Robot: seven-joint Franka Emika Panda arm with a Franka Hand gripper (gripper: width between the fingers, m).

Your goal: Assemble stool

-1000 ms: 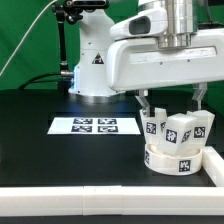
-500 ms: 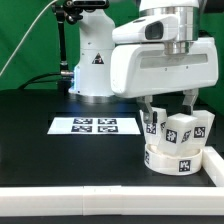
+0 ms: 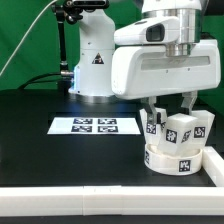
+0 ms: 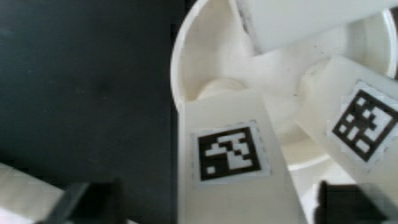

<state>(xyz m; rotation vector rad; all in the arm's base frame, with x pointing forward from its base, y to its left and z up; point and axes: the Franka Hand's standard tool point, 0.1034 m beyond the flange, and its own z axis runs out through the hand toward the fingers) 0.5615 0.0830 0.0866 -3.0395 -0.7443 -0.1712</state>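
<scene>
The stool sits on the black worktop at the exterior view's right, beside the marker board: ring seat down, at least three legs standing up from it, so most of the assembly looks done. The gripper is down among the legs; whether its fingers pinch a leg I cannot tell

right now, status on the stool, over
Gripper low over the stool, jaws either side of a leg. Grip unconfirmed. Marker board clear aside.
</scene>
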